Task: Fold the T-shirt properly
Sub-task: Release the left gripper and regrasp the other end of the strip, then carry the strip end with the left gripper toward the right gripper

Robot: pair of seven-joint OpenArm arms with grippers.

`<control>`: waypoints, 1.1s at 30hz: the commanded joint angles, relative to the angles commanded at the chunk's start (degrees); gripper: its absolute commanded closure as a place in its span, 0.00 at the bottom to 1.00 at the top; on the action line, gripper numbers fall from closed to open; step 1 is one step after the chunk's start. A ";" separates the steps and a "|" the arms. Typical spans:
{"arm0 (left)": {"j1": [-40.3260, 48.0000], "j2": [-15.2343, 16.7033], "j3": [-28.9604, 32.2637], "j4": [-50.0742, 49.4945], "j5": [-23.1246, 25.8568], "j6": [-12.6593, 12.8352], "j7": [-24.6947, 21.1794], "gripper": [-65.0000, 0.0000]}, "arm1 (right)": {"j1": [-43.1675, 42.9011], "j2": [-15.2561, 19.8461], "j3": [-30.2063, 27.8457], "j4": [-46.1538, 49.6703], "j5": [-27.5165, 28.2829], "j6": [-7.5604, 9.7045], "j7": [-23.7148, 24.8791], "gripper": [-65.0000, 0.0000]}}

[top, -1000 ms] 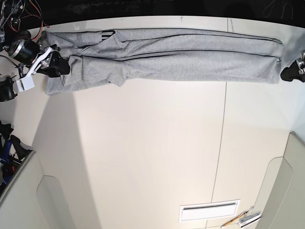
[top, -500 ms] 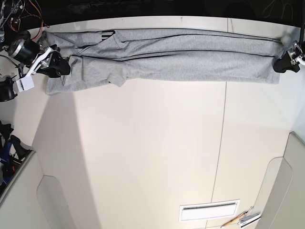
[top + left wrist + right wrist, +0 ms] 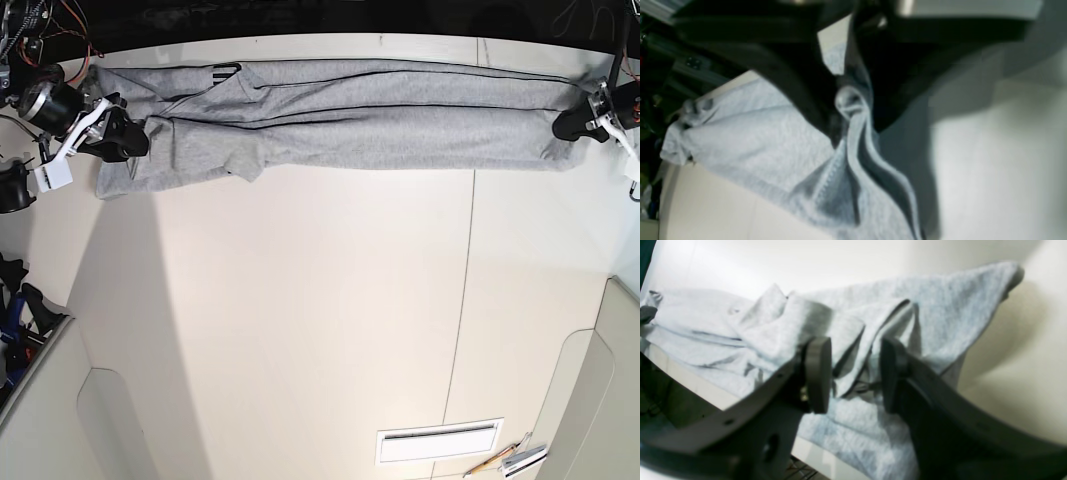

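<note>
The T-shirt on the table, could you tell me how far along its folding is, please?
Done: the T-shirt lies gathered into a long band along the far edge of the table. In hand: the left claw pinches one end; the right claw is open around the other. Left: folding the band into a compact stack.

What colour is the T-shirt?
Light heather grey; the T-shirt shows best in the base view, stretched along the table's far edge.

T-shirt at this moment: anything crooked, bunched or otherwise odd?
Yes. The T-shirt lies as a long strip along the table's far edge, but the end by the right end effector is bunched and rumpled, with a flap sticking out below the strip.
</note>
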 joint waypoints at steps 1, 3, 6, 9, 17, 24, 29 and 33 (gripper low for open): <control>-0.76 -0.09 -0.24 0.00 0.07 0.00 0.04 1.00 | -0.02 0.00 0.00 0.00 -0.02 0.00 0.04 0.62; -2.60 -0.28 -1.44 0.00 0.11 0.00 1.25 1.00 | -0.04 0.00 0.00 0.00 -0.04 0.00 0.02 0.62; -4.39 -0.85 -4.74 0.37 0.00 0.00 2.54 1.00 | -0.02 0.00 0.00 0.00 -0.15 0.00 0.02 0.62; -4.35 -2.51 -8.50 3.67 0.04 0.00 2.82 1.00 | -0.02 0.00 0.00 0.00 -0.26 0.00 0.00 0.62; -3.32 -4.72 -12.70 17.05 0.07 0.00 3.87 1.00 | -0.04 0.00 0.00 0.00 -0.24 0.00 -0.13 0.62; 1.31 -1.77 -12.44 35.45 0.44 0.00 3.85 1.00 | 0.13 0.00 0.00 0.00 -0.46 0.00 -0.09 0.62; 2.27 4.00 -8.22 42.84 0.72 0.00 3.61 1.00 | 0.76 0.00 0.00 0.00 -0.48 0.00 -0.15 0.62; 2.25 6.51 -0.09 42.84 3.61 0.00 2.40 1.00 | 0.76 0.00 0.04 0.00 -0.46 0.00 -0.15 0.62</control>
